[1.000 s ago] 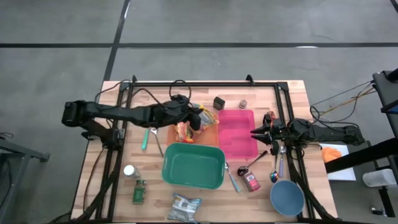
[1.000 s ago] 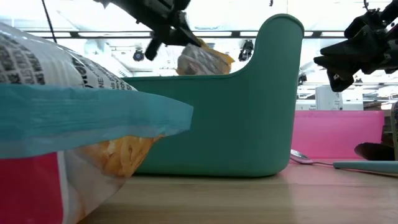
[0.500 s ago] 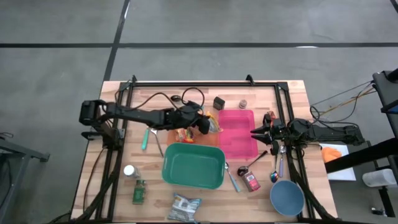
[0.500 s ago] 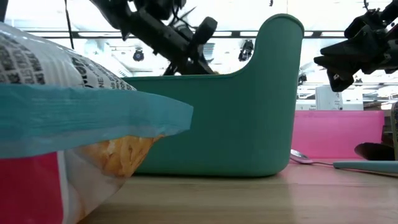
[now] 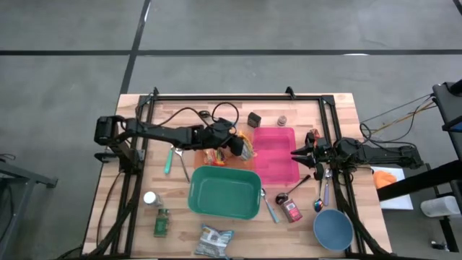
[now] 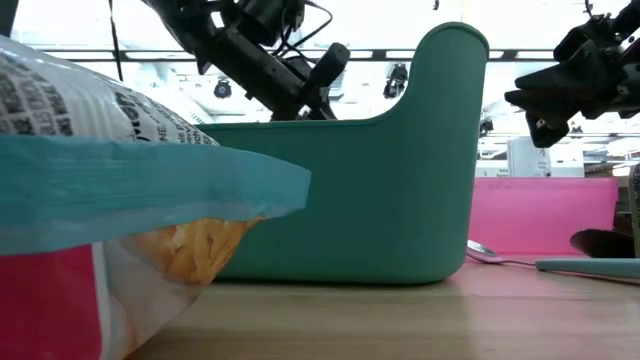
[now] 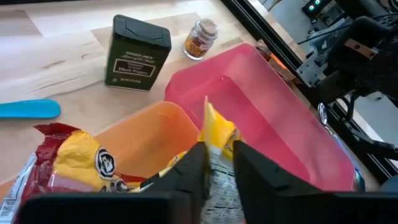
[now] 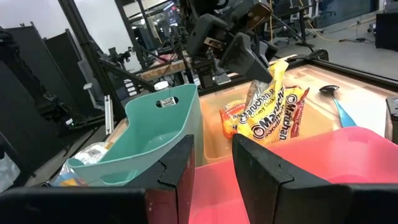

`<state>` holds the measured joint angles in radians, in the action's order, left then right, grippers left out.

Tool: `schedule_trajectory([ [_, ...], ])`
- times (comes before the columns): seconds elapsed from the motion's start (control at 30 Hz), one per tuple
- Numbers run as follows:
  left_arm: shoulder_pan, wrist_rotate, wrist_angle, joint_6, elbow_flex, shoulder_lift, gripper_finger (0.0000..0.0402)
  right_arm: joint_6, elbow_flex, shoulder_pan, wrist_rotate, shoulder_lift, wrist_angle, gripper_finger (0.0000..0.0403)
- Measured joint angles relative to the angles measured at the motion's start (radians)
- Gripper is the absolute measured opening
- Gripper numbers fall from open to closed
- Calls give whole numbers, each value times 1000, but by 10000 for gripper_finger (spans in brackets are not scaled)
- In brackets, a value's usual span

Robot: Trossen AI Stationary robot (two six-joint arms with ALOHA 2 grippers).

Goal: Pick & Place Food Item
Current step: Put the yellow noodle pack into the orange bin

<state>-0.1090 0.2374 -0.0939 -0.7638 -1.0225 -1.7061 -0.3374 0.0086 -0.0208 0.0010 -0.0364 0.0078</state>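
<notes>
Left claw straddles packet at orange bin's rim.

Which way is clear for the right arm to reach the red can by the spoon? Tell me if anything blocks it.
Probably yes. The right gripper hovers at the pink bin, and the red can stands on open table nearby, a spoon beside it, nothing over it.

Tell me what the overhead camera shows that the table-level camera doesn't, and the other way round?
Only the overhead view shows the orange bin with snack packets, the left gripper at a yellow packet there, and the blue bowl. Only the table-level view shows a chip bag close up and ceiling lights behind. Both show the green bin, the pink bin and the right gripper waiting beside it.
</notes>
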Motion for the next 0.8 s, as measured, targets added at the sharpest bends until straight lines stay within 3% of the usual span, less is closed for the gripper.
schedule_trajectory([
  [0.33,-27,-22,17,-1,0,59,198,0,0,0,0,0,0,107],
  [0.8,-62,-22,60,74,0,183,282,0,0,0,0,0,0,107],
])
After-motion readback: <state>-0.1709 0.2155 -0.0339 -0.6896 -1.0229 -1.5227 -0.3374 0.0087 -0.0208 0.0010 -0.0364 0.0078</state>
